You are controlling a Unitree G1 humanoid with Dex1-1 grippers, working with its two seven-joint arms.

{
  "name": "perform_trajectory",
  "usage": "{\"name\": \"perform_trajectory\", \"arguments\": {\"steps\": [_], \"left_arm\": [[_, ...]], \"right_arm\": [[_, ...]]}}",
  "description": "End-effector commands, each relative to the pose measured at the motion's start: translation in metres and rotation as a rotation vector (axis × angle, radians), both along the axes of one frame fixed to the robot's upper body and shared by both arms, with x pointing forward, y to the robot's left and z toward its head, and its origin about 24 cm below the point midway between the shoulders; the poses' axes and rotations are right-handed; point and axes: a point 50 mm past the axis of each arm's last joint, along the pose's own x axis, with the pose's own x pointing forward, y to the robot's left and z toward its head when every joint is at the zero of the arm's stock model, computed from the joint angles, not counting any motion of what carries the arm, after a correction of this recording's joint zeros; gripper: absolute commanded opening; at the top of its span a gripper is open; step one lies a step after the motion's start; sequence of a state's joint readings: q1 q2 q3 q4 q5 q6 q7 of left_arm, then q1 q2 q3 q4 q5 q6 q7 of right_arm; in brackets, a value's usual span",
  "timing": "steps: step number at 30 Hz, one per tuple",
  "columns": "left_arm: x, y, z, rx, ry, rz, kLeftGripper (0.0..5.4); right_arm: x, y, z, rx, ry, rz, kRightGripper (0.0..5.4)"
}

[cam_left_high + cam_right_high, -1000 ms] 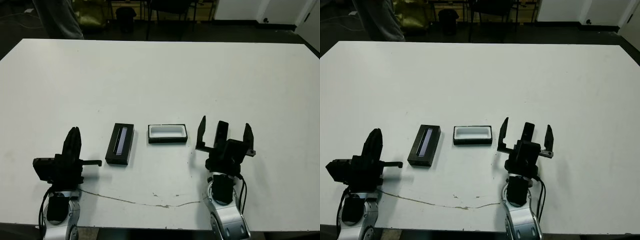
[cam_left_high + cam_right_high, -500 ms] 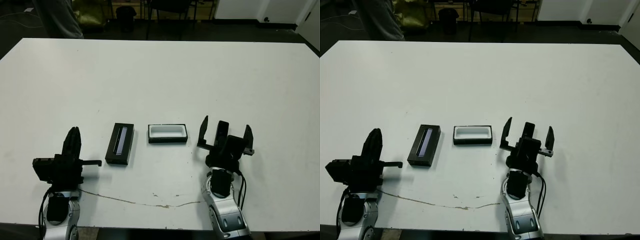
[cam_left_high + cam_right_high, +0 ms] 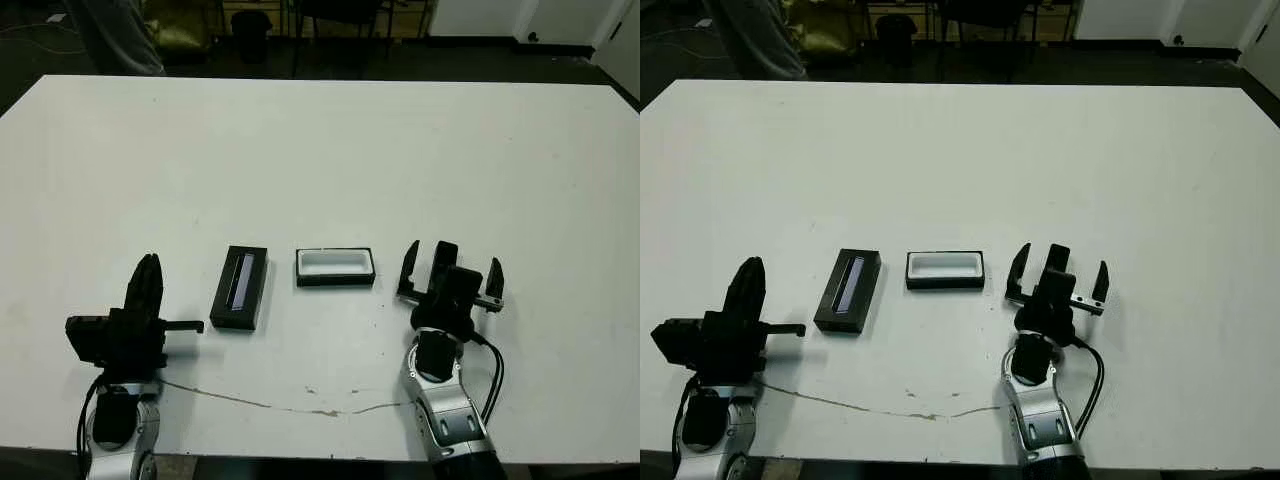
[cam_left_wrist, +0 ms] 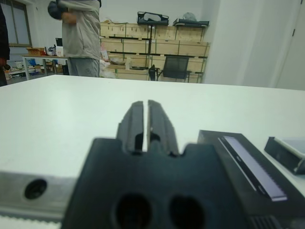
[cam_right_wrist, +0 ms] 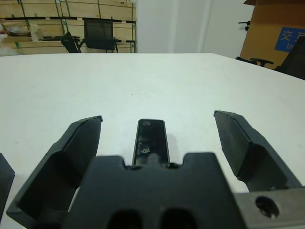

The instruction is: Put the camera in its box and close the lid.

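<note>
- Right gripper [image 3: 451, 279] has dropped lower over the camera [image 5: 150, 141] since a second ago; fingers spread wide, the camera lying between them, ungrasped.
- Left gripper [image 4: 143, 125] idle, fingers pressed together.
- Box [image 3: 335, 267] open, empty; lid [image 3: 240, 288] just left of it.
- Step: the pick. Next: pinch the camera, carry it left to the box.
</note>
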State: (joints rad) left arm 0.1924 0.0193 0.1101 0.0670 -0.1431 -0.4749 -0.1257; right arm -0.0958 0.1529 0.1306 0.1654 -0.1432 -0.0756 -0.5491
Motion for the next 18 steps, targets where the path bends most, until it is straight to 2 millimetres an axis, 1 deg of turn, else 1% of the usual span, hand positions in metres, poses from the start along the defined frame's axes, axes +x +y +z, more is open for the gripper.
{"name": "perform_trajectory", "arguments": {"steps": [1, 4, 13, 18], "left_arm": [[-0.005, 0.000, -0.016, -0.012, 0.084, 0.000, 0.00], [-0.005, 0.000, -0.017, -0.011, 0.082, -0.002, 0.00], [-0.005, 0.001, -0.016, -0.005, 0.085, 0.001, 0.00], [-0.004, 0.002, -0.016, 0.000, 0.080, -0.003, 0.00]], "right_arm": [[-0.002, 0.010, -0.017, 0.068, 0.082, -0.020, 5.37], [-0.002, 0.010, -0.023, 0.096, 0.104, -0.011, 5.00], [0.000, 0.009, -0.042, 0.126, 0.177, -0.002, 2.94], [0.001, 0.008, -0.049, 0.149, 0.215, -0.013, 1.79]]}}
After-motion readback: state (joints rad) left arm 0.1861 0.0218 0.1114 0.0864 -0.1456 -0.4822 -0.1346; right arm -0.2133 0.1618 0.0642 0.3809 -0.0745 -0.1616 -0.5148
